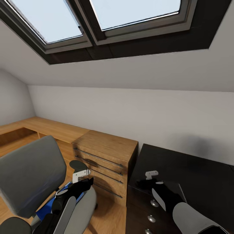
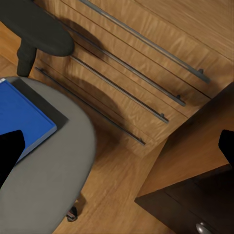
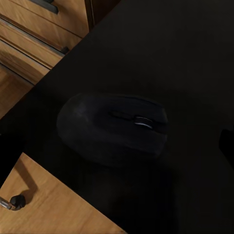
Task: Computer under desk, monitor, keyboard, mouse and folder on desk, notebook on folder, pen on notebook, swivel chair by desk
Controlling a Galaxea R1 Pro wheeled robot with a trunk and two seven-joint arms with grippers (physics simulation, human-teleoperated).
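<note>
A blue folder (image 2: 24, 117) lies on the grey seat of the swivel chair (image 1: 29, 172), and its blue edge (image 1: 45, 208) shows beside my left arm. My left gripper (image 1: 86, 183) hangs open above the seat's front edge (image 2: 117, 156), with nothing between its fingers. A black mouse (image 3: 112, 129) rests on a black furniture top (image 1: 195, 175). My right gripper (image 1: 144, 183) hovers open directly over the mouse (image 3: 117, 151), its fingertips apart on either side without touching it. Monitor, keyboard, pen and computer are out of view.
A wooden drawer unit (image 1: 105, 162) with long metal handles stands between the chair and the black unit, whose front carries silver knobs (image 1: 152, 203). The chair's black armrest (image 2: 34, 24) is close to the drawers. A low wooden ledge (image 1: 48, 126) runs along the wall under the sloped skylights.
</note>
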